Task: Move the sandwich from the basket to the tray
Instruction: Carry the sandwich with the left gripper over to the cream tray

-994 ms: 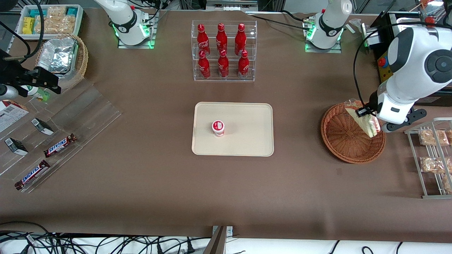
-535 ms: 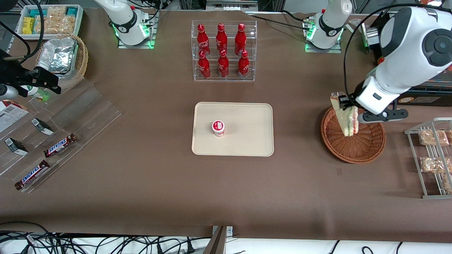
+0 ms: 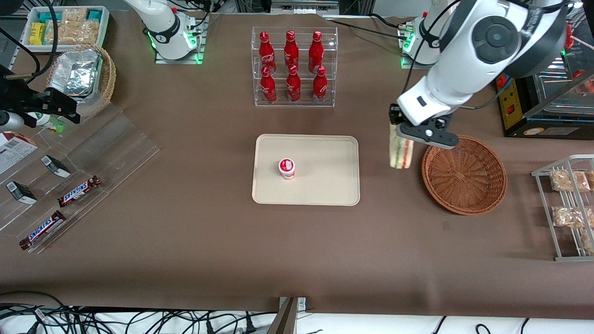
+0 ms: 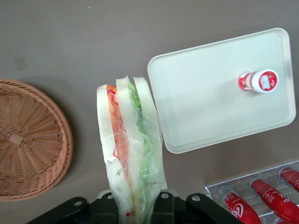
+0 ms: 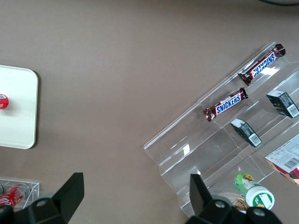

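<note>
My left gripper (image 3: 403, 134) is shut on the sandwich (image 3: 401, 151), a wrapped wedge of white bread with red and green filling. It hangs in the air between the reddish-brown wicker basket (image 3: 464, 174) and the cream tray (image 3: 325, 185), above the brown table. In the left wrist view the sandwich (image 4: 131, 154) points away from the gripper (image 4: 133, 210), with the basket (image 4: 28, 149) and the tray (image 4: 210, 102) on either side of it. The basket holds nothing.
A small red-and-white cup (image 3: 287, 168) stands on the tray. A clear rack of red bottles (image 3: 293, 65) stands farther from the camera than the tray. A wire rack with bagged snacks (image 3: 568, 204) stands at the right edge of the table.
The gripper has lifted the sandwich out of the basket and carried it toward the tray. It now hangs just outside the basket's rim.
</note>
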You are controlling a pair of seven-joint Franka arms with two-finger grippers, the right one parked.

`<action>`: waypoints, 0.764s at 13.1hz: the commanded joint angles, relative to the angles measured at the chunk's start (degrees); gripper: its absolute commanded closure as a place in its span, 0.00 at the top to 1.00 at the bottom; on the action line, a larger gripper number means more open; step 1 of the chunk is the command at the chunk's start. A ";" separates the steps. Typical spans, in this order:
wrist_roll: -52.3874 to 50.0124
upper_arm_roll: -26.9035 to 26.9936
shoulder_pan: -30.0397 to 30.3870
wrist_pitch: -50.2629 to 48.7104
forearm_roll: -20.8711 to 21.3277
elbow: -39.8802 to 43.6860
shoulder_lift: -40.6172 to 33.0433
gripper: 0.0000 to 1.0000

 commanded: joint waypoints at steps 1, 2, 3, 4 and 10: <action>-0.58 -3.02 0.34 3.64 -0.92 1.52 4.53 0.00; -2.86 -3.55 -0.62 5.31 -0.31 1.34 5.94 0.00; -4.37 -3.47 -1.76 7.15 0.13 1.16 7.26 0.00; -6.30 -3.47 -2.64 8.74 1.53 0.99 8.66 0.00; -19.56 -3.47 -9.32 17.27 14.52 0.99 19.91 0.00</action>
